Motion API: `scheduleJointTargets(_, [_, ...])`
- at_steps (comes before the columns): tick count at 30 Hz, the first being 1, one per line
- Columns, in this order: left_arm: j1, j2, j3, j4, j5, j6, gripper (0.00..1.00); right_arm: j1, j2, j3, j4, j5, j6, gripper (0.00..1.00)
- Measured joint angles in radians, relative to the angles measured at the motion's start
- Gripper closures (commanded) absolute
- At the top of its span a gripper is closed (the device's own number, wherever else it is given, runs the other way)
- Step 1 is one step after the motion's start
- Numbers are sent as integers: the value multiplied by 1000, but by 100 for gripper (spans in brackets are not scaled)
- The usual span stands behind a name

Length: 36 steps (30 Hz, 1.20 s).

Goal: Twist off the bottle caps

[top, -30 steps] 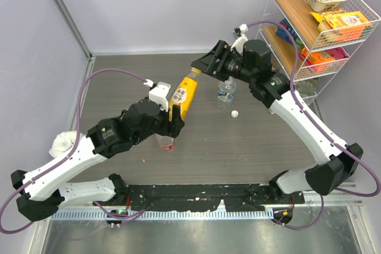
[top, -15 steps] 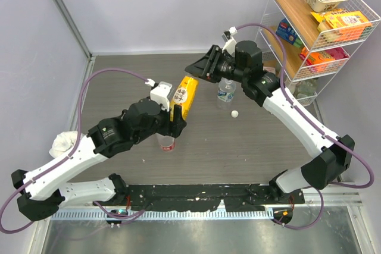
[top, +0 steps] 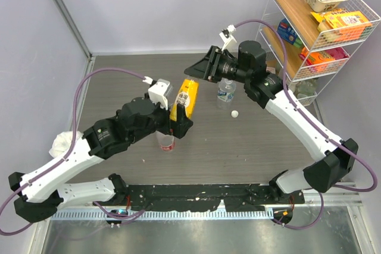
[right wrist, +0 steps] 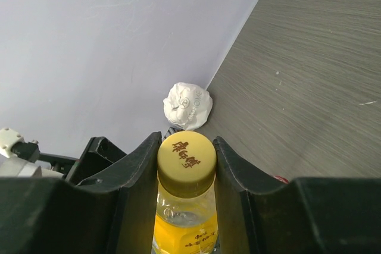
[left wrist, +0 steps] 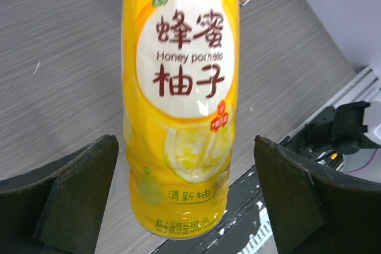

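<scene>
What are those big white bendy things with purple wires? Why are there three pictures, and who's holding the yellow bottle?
Those are two robot arms, left and right, bolted at the near edge of a dark grey table. One picture looks down from above. The other two come from small cameras on each arm's wrist, so they show things up close. The right gripper is pinched shut on the round yellow plastic cap of the yellow-orange plastic bottle. The left gripper is open, its fingers either side of that bottle, not touching. On the table stand a clear bottle with a blue-white label and a clear bottle with a red label. A small white cap lies loose beside the first, and a crumpled white ball sits by the left wall.
</scene>
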State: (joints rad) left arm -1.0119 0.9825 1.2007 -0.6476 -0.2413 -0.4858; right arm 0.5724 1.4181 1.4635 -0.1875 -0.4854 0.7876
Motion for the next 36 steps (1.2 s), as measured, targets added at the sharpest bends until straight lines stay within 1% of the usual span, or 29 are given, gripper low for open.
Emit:
scheduleJointTargets(5, [0,14,21,24,26,1,2,6,-3,-4,0,-19,-28,98])
scheduleJointTargets(9, [0,47,26,34,30,4,10,8,-16,-10,0,-26,-35,98])
scheduleJointTargets(10, [0,57,26,34,31,4,10,9,-21,-10,0,-26,-37,98])
scheduleJointTargets(12, [0,79,26,35,31,6,6,9,-34,-15,0,-25,-40,98])
scheduleJointTargets(13, [0,89,26,35,31,7,6,9,-41,-18,0,-25,-41,98])
scheduleJointTargets(15, [0,105,26,35,30,6,9,9,-56,-22,0,-25,-44,98])
scheduleJointTargets(16, [0,108,26,34,30,6,13,9,-61,-22,1,-24,-45,98])
scheduleJointTargets(18, [0,111,26,32,30,4,25,9,-70,-22,1,-23,-49,98])
scheduleJointTargets(20, [0,110,27,32,30,3,45,9,-74,-22,2,-20,-52,98])
scheduleJointTargets(22, [-1,110,27,35,33,7,60,10,-74,-22,1,-18,-52,97])
scheduleJointTargets(23, [-1,110,27,34,34,5,65,10,-74,-22,0,-18,-52,95])
scheduleJointTargets(25, [-2,109,27,34,36,4,67,10,-74,-23,2,-17,-53,82])
scheduleJointTargets(26, [-2,109,27,34,36,4,67,10,-74,-23,3,-16,-55,63])
scheduleJointTargets(27, [-2,108,27,31,36,6,67,11,-75,-24,5,-14,-56,52])
scheduleJointTargets(28, [-2,107,27,31,37,4,67,11,-77,-26,7,-13,-55,32])
scheduleJointTargets(29, [-2,106,27,31,37,4,68,11,-79,-30,12,-10,-52,24])
scheduleJointTargets(30, [-2,105,27,31,37,4,68,11,-83,-35,15,-2,-50,12])
scheduleJointTargets(32, [-2,103,27,31,36,3,68,14,-97,-43,16,25,-47,7])
scheduleJointTargets(36, [-2,96,27,31,32,3,71,14,-132,-36,4,106,-56,6])
